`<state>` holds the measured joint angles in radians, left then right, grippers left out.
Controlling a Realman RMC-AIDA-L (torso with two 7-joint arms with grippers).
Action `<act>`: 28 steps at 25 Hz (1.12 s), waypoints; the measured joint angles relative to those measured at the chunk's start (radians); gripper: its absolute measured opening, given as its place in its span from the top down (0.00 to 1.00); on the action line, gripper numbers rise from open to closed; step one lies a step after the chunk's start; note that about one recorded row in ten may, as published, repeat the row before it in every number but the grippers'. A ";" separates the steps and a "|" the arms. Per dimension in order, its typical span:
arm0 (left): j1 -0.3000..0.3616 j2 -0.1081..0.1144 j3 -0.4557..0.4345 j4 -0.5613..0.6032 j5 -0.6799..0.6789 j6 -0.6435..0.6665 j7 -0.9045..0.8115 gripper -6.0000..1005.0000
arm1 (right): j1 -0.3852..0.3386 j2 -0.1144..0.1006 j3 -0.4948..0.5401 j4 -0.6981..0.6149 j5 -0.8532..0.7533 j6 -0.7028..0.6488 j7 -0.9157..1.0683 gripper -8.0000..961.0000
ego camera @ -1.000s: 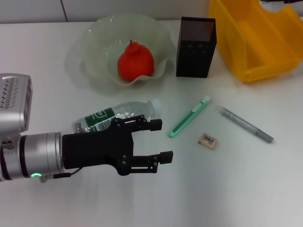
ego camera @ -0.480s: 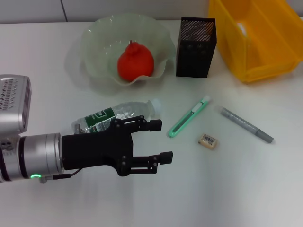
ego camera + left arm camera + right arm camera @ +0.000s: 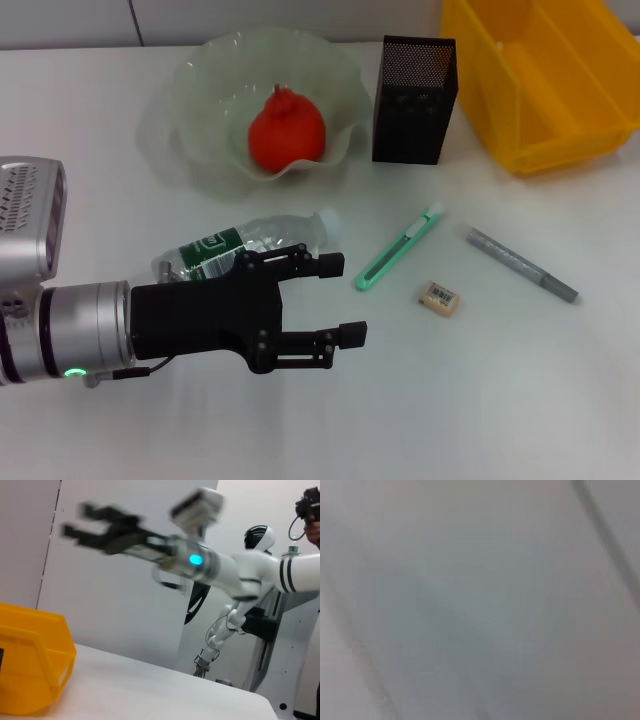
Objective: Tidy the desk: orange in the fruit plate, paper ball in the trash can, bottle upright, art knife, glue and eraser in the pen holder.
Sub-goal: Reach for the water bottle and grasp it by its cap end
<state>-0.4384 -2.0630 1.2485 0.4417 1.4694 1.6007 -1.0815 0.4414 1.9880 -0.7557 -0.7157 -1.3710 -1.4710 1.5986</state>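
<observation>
Beside spread left end effector [image 3: 340,299]: clear bottle [image 3: 250,243] lying flat, green label.

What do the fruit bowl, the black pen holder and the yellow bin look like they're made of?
The fruit plate looks like translucent pale-green plastic, possibly glass: the desk shows faintly through its wavy rim. The pen holder looks like black metal mesh, with fine perforations in its upper walls. The trash can looks like smooth moulded plastic, opaque yellow with a slight sheen.

Translucent glossy fruit plate [image 3: 200,110], black metal-mesh pen holder [image 3: 414,100], glossy yellow plastic trash can [image 3: 545,85], clear plastic bottle [image 3: 250,243]
</observation>
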 joint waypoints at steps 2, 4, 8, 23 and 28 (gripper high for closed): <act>0.000 0.000 -0.001 0.000 0.000 0.000 0.000 0.20 | -0.019 -0.051 -0.005 0.128 0.026 -0.207 -0.099 0.17; -0.003 0.001 -0.001 0.000 0.000 0.000 0.000 0.20 | -0.024 -0.064 -0.008 0.154 0.000 -0.255 -0.125 0.17; -0.006 0.004 -0.002 0.000 0.000 0.000 -0.006 0.20 | -0.045 -0.072 -0.004 0.172 -0.235 -0.341 -0.210 0.17; -0.037 0.015 -0.014 0.004 0.008 -0.054 -0.044 0.20 | -0.161 0.059 0.000 0.086 -0.538 -0.150 -0.518 0.17; -0.102 0.012 -0.018 0.038 0.008 -0.075 -0.140 0.20 | -0.164 0.060 0.026 0.090 -0.541 -0.147 -0.522 0.17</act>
<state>-0.5403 -2.0510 1.2302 0.4795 1.4776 1.5259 -1.2219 0.2774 2.0482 -0.7299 -0.6256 -1.9120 -1.6182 1.0762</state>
